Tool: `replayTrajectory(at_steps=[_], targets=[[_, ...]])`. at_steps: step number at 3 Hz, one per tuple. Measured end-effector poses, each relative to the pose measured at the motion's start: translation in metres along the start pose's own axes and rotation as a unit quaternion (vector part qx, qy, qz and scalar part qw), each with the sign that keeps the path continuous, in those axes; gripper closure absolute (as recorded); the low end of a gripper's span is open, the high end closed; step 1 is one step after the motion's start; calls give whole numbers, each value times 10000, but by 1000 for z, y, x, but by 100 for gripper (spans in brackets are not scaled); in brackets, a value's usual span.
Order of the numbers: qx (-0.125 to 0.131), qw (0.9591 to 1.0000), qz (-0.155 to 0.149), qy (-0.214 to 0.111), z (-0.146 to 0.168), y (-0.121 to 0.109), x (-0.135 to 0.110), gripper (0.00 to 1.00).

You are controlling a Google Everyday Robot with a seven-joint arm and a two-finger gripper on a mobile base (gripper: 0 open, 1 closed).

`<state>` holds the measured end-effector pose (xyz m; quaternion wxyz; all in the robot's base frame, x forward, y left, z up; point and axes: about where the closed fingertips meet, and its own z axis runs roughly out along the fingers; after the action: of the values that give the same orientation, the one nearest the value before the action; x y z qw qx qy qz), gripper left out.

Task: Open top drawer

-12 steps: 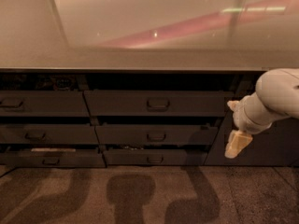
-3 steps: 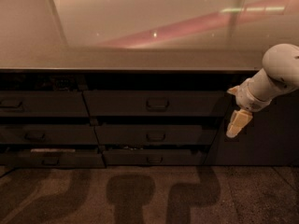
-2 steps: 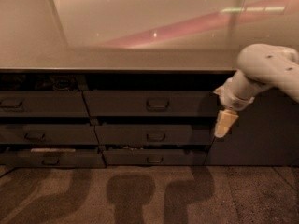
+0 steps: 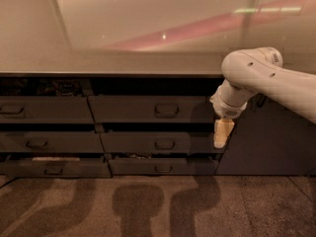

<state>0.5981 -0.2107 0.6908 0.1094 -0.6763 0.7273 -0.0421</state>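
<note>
Dark grey top drawer (image 4: 143, 110) stretches sideways, just left of the gripper (image 4: 223, 133). Its recessed handle (image 4: 166, 109) lies further left and slightly above. The gripper is apart.

cream hand (image 4: 223, 132) near the dark grey top drawer (image 4: 148, 109).

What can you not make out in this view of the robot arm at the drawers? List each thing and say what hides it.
1. Top drawer, camera view: its inside is lost in the dark gap above its front.
2. Its far end, same view: covered by the wrist. The tool hangs just below that.
3. Left drawers: cut off by the picture's left edge.
4. Arm: cut off by the opposite edge, so the base is unseen.
</note>
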Motion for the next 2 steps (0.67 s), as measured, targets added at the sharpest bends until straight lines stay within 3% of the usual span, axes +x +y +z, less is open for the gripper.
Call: replayTrajectory(at_steps=[1,2], targets=[[-91,9991,-91,-392,1,-1,2,0],[-446,9890,-57,-1412,10,7,12,0]])
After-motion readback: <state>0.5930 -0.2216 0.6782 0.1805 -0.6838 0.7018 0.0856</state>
